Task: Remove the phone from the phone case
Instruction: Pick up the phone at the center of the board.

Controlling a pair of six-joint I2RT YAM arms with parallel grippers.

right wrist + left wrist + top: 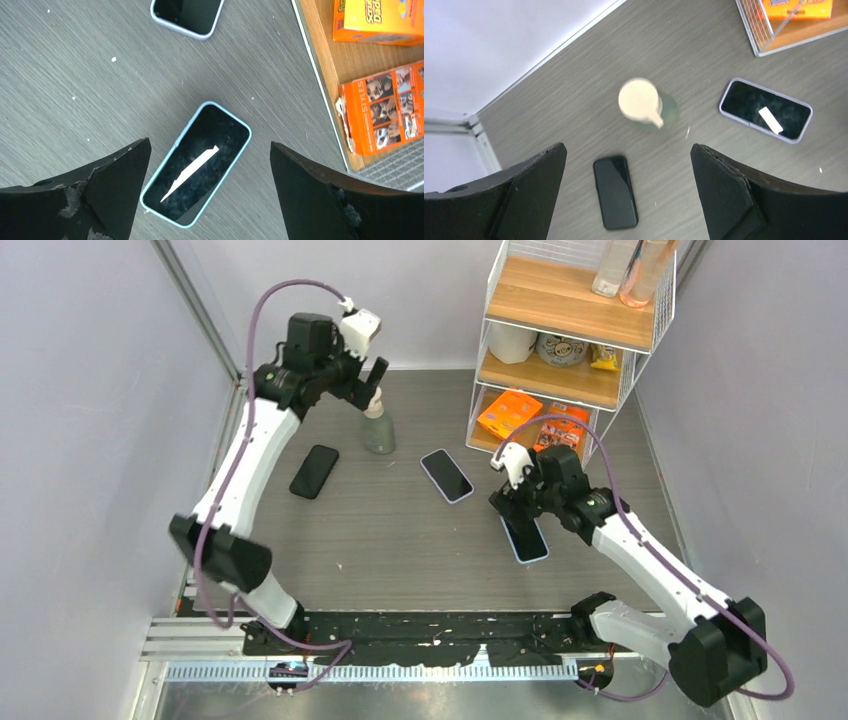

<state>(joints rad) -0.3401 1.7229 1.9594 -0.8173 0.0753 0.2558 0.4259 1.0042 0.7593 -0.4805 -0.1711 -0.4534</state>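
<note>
The right gripper, fingers spread wide, hangs over the blue-cased phone lying flat at the lower centre of its wrist view. The left gripper, also apart, hovers above a bottle and a black phone.

Grey wood-grain table: green spray bottle w/ beige nozzle stands upright at approx 11 o'clock from table centre. It's well apart from the white wire rack w/ 3 wooden shelves at 1-2 o'clock. Rack top shelf: clear bottles; mid shelf L to R: white roll, round tin, yellow packet; bottom shelf: plain orange box at 9 o'clock of orange box w/ printed faces.
</note>
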